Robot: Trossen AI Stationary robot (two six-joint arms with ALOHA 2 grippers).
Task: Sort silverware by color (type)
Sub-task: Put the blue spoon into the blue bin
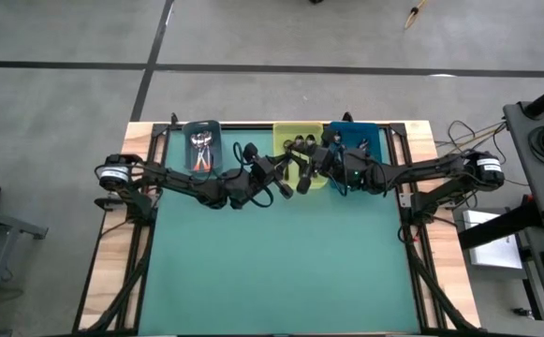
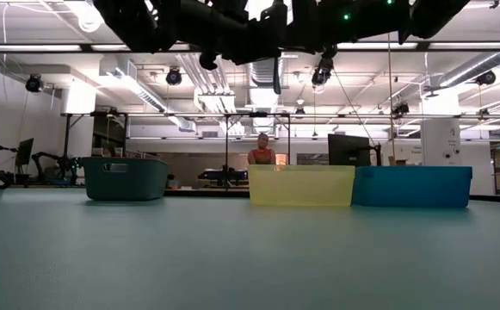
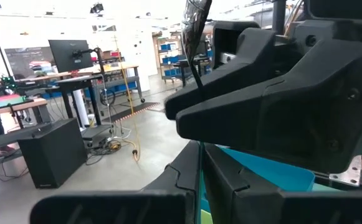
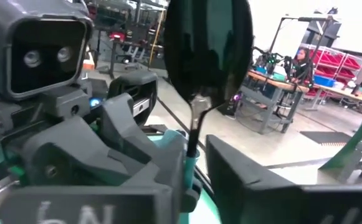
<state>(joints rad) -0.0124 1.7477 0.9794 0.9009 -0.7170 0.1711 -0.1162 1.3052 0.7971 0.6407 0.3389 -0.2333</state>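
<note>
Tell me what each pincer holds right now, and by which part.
The right pincer is still closing around a spoon's thin handle just below the bowl, bowl pointing up. The left pincer is shut close by and holds the spoon by its handle.

- From above, both arms cover most of the yellow bin [image 1: 301, 131] and the blue bin [image 1: 370, 133]; what lies in them cannot be made out.
- The spoons [image 1: 201, 150] in the dark bin [image 1: 217, 131] are too small to count.
- At worktop height, the arms are cut off by the top edge.
- The right wrist view shows a spoon [image 4: 209, 56] whose handle disappears between the right claw [image 4: 190, 168] fingers, its colour unreadable.
</note>
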